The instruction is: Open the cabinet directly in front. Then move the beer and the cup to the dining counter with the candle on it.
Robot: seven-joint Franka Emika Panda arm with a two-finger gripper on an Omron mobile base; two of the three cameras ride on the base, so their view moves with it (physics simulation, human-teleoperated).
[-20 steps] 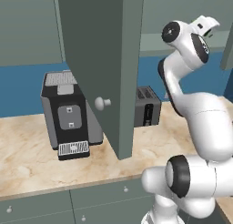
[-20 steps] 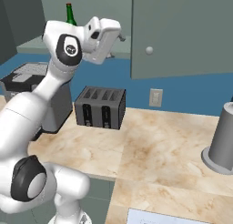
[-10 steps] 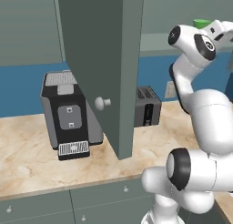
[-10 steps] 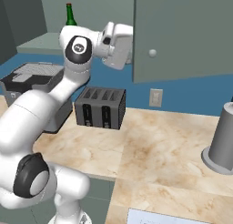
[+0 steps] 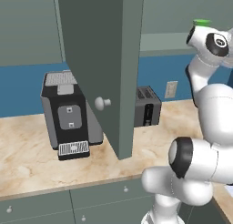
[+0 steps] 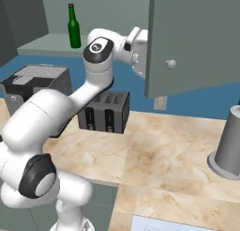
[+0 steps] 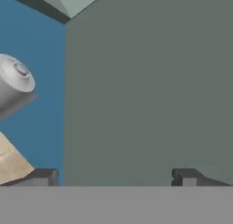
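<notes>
The cabinet (image 6: 56, 9) stands open. One door leaf (image 5: 98, 59) with a round knob (image 5: 102, 102) juts out over the worktop. The beer (image 6: 72, 27), a dark green bottle with a red cap, stands upright on the cabinet shelf at the left. Just the top of the bright green cup (image 5: 201, 22) peeks over my wrist, high on the right. A second door leaf (image 6: 197, 37) hides my hand. My gripper (image 7: 114, 175) is open and holds nothing, facing a flat grey-green panel at close range. The dining counter and candle are out of view.
On the marble worktop (image 5: 27, 159) stand a black coffee machine (image 5: 66, 114) and a dark toaster (image 6: 105, 111). A grey canister (image 6: 229, 141) sits at the right. A wall socket (image 5: 171, 89) is on the blue backsplash. Drawers (image 5: 91, 200) run below.
My arm has swung to the right and the hand has gone in behind the right door leaf. The jaws stayed open. The bottle has not moved.
</notes>
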